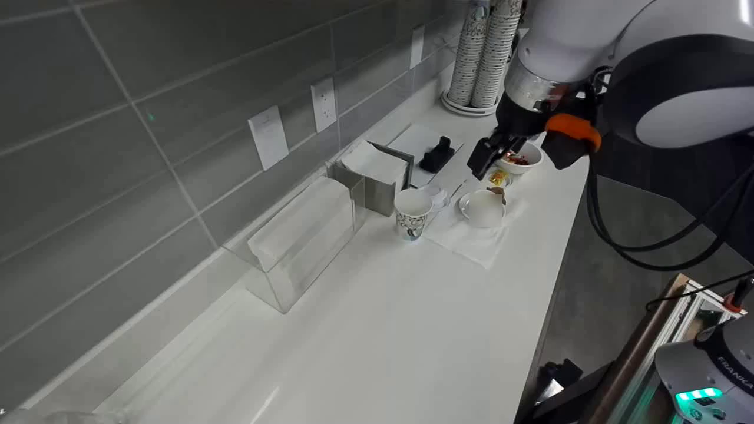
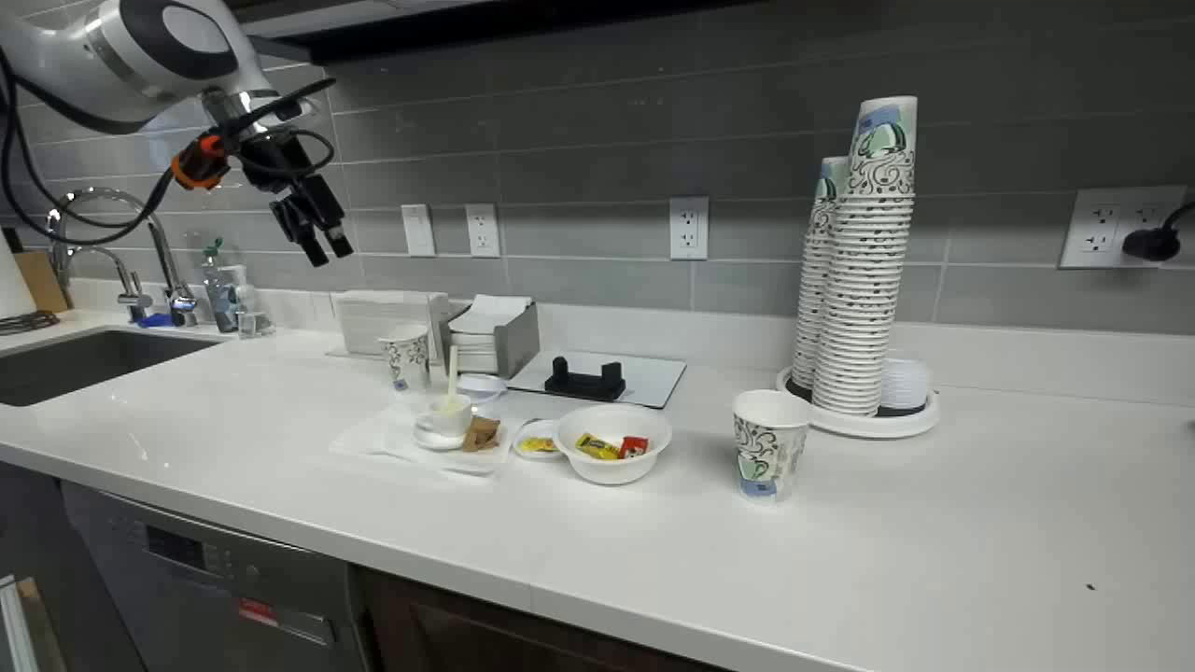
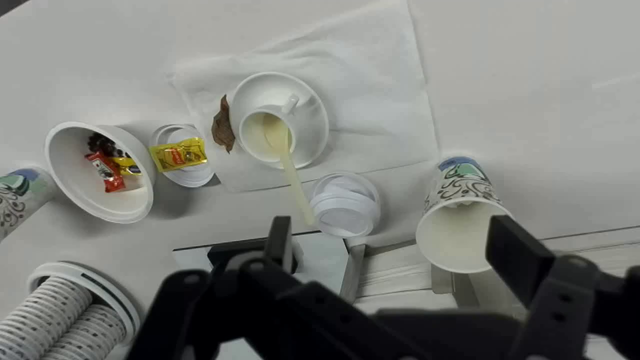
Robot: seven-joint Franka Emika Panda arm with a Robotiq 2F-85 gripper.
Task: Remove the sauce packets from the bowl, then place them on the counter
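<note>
Presently, the gripper hung above the counter, well apart from the bowl; its jaws stood spread with nothing between them. Sauce packets, at least one yellow and one red, lay inside the bowl. Another yellow packet rested on a white lid just beside the bowl. Failure modes, as judged: (1) a low sideways approach could clip the stirrer standing in the white cup and tip it, since that cup stood along the likely path; (2) flat packets offered little to pinch, so the jaws might slip or press too low, skidding the bowl, likely light, toward the paper cup; (3) the loose yellow packet invited a mistaken pick.
</note>
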